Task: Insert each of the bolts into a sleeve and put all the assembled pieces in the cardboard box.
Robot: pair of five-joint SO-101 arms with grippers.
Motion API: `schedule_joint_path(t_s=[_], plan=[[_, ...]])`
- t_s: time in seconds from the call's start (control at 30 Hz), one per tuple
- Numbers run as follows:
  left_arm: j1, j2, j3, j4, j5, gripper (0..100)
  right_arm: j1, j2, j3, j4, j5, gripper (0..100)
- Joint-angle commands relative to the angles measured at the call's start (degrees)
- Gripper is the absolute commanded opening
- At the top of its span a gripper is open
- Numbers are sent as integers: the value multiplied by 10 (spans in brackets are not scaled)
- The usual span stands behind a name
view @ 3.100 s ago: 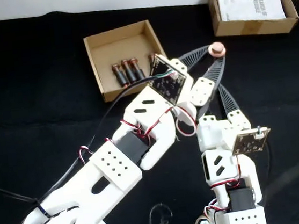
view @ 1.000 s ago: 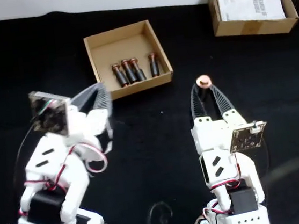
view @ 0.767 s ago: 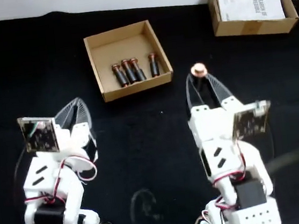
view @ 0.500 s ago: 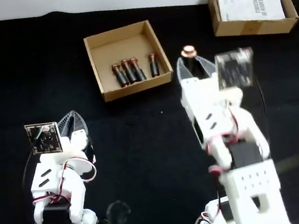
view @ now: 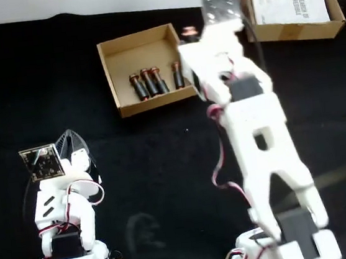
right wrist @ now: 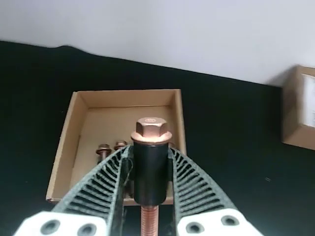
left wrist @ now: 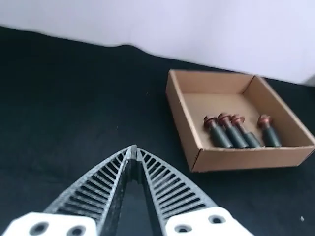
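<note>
Over black table [view: 165, 168], right claw [right wrist: 149, 149] grips sleeved bolt [right wrist: 149, 173] near cardboard box [view: 112, 52]

The high camera stood off the arms and looked down on the black surface [view: 163, 149], with the wall at the far edge and the arm bases nearest. The left wrist camera [view: 41, 163] sat low behind the left fingers [left wrist: 162, 182], facing across the surface toward the cardboard box [left wrist: 246, 158], well apart from it. The right wrist camera [view: 220, 2] was nearer, looking past the right fingers [right wrist: 101, 184] and the sleeved bolt [right wrist: 150, 167] into that box. All three views shared the box. The high and right wrist views also shared a second box [view: 286, 29].
</note>
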Motion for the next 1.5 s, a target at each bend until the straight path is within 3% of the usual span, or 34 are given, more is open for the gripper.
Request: schedule_joint_path(t_s=[0.0,0.17,0.3,1.0,1.07,1.23,1.47], plan=[[-5,-8,10,59,2,16,-24,85,-121,1,1,6],[-1,-12,10,177,2,16,-53,205,-247,1,1,6],[-1,-13,10,222,0,16,-62,291,-331,1,1,6],[-1,-22,10,221,-1,19,-28,676,-672,1,2,8],[-2,-22,10,221,-1,19,-26,682,-707,7,3,46],[-3,-22,10,221,-1,19,-25,647,-831,176,4,322],[-3,-21,10,221,-1,20,-10,588,-1018,425,5,354]])
